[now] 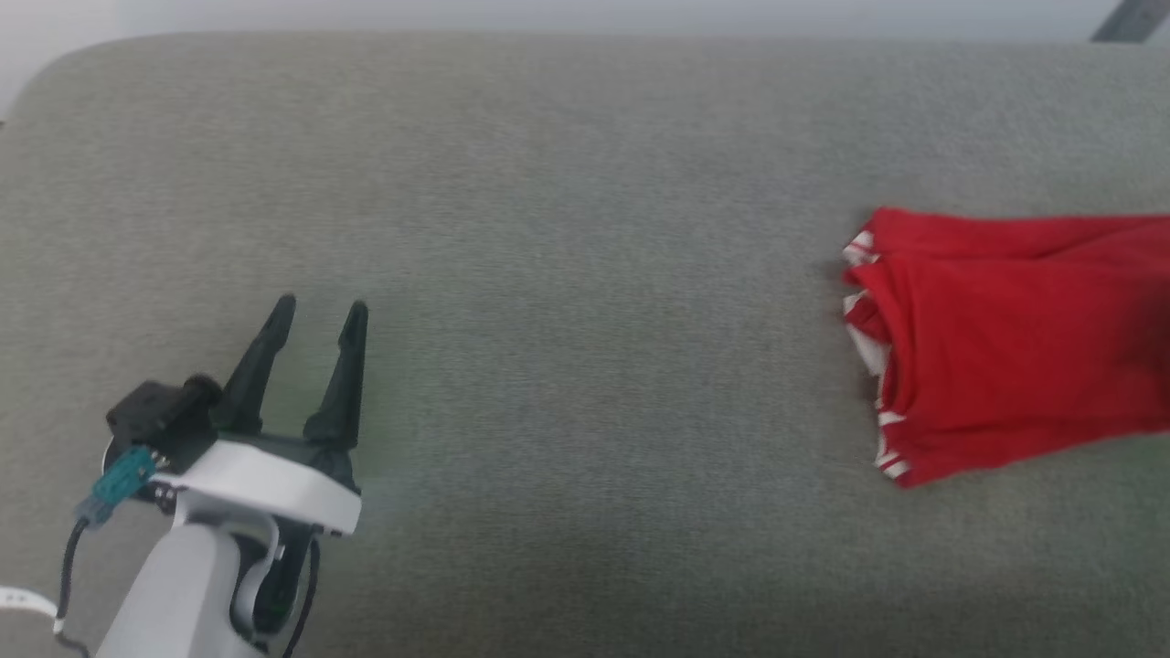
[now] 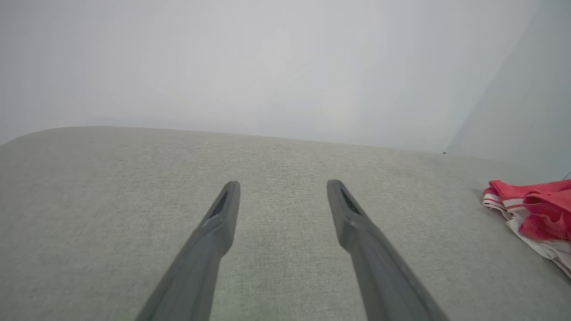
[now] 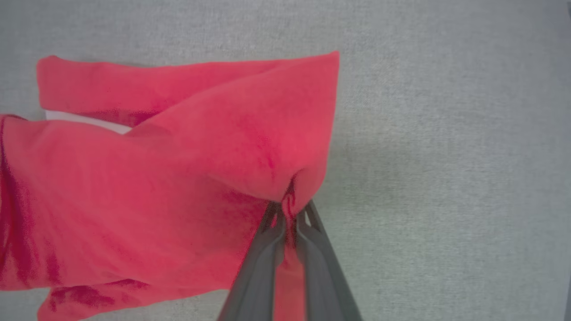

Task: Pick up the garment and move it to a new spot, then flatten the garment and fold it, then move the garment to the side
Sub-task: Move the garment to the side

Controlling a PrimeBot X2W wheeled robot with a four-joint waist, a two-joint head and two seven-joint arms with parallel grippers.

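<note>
The red garment [image 1: 1005, 343] lies bunched at the right edge of the head view, its white striped hems facing left. In the right wrist view my right gripper [image 3: 289, 209] is shut on a pinched fold of the garment [image 3: 187, 169], which hangs lifted over the grey surface. At the lower left of the head view my left gripper [image 1: 324, 315] stands open over bare cushion, far left of the cloth. Between its spread fingers [image 2: 223, 214] in the left wrist view there is nothing, and the garment's striped hem [image 2: 531, 209] shows at the far right.
A wide grey fabric cushion [image 1: 567, 274] carries everything, with its rounded far edge near a pale wall [image 2: 267, 67]. A dark bar [image 1: 1133, 18] shows at the top right corner beyond the cushion.
</note>
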